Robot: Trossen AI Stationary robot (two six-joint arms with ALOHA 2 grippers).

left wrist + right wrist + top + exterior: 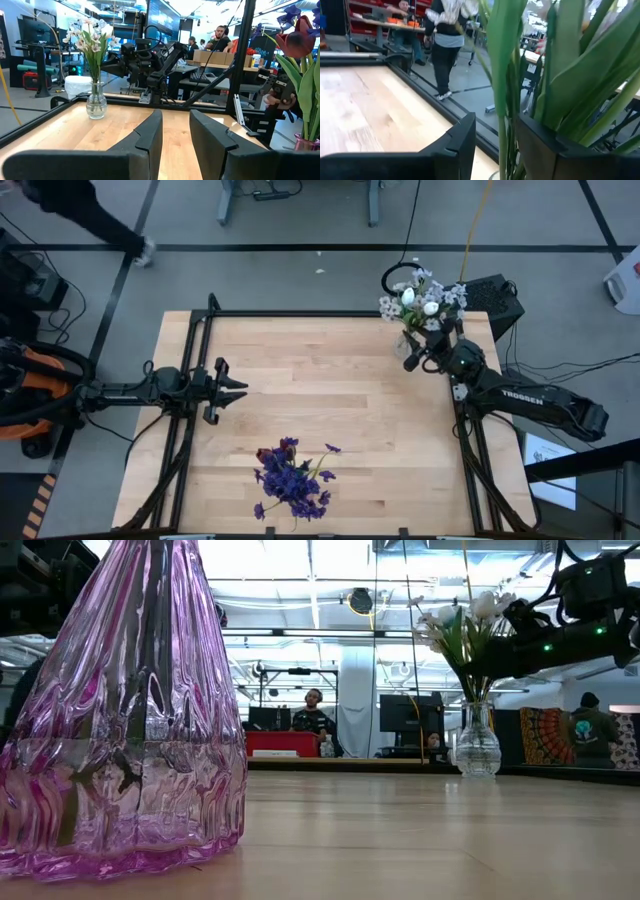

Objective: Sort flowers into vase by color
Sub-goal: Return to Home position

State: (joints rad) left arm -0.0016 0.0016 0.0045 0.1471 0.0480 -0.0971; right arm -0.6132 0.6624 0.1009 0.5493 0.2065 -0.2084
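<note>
High view: the right gripper sits far right, its 2 fingers apart with green stems of the white flowers between them. Pulling away crooked could snag them and tip the clear vase (the left gripper waits at the left, fingers spread).

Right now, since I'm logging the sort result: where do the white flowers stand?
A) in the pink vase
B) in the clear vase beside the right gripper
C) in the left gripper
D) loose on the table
B: the white flowers stand in the clear vase right by the right gripper, while the pink vase holds the purple flowers; the left gripper waits open at the table's left edge.
</note>
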